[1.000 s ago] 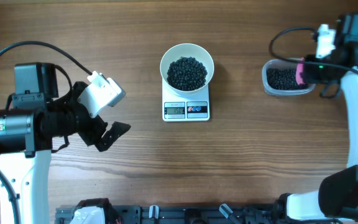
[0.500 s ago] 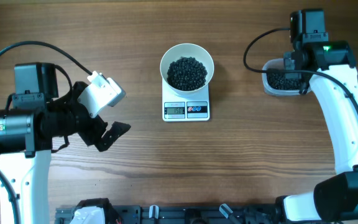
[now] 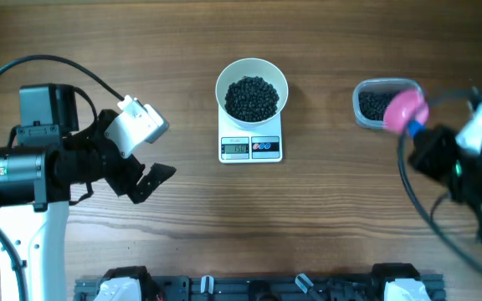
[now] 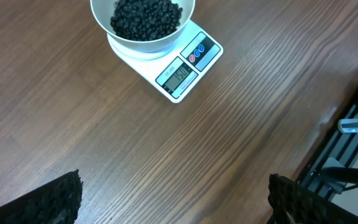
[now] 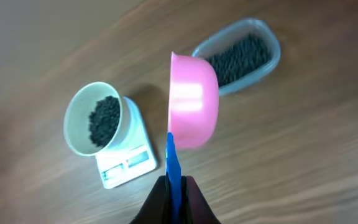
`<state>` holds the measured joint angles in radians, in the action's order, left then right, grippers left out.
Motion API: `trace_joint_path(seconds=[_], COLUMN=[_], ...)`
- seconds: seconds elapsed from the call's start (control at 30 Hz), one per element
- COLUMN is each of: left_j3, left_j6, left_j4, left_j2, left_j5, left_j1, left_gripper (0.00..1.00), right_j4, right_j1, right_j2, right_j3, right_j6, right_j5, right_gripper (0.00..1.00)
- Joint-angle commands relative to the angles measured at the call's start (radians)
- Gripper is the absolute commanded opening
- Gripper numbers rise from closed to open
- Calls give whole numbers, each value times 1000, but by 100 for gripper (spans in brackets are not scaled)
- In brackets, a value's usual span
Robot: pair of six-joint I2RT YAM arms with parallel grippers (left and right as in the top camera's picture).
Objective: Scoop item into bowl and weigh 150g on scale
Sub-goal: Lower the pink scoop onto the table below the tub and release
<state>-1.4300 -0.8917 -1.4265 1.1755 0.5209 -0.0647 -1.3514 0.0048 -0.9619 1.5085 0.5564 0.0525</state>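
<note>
Weigh-check step, seemingly: black bead-like grains [image 3: 252,97] in round white bowl [image 3: 227,77] on small white rectangular scale [image 3: 229,134]; right fingers [image 5: 199,205] pinch pink plastic scoop [image 5: 194,109], left fingers [image 4: 58,199] wide; next, set scoop down.

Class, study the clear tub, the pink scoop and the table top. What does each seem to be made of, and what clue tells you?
Clear tub: likely thin plastic; it is translucent, and the dark grains show through its wall. Pink scoop: probably moulded plastic, smooth and glossy, with a bright highlight. Table: wood or wood-look laminate, with brown grain lines and a matt sheen.
</note>
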Motion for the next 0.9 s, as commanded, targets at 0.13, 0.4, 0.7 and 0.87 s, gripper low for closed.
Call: trace_joint_path(seconds=[0.13, 0.4, 0.7, 0.87], left_j3=[3, 3, 3, 3], left_j6=[9, 9, 9, 9], left_j4=[0, 0, 0, 0], left_j2=[3, 3, 3, 3], left_j5=[-2, -2, -2, -2], left_j1=[4, 4, 4, 4], left_gripper=[100, 100, 100, 100], right_j4=[171, 973, 1104, 1081], right_j1=[-2, -2, -3, -3], right_j2=[277, 256, 241, 241], right_j3=[-498, -1121, -1311, -1313], right_j6=[340, 513, 555, 554], right_j5=[222, 476, 466, 469], right_gripper=[4, 4, 4, 14])
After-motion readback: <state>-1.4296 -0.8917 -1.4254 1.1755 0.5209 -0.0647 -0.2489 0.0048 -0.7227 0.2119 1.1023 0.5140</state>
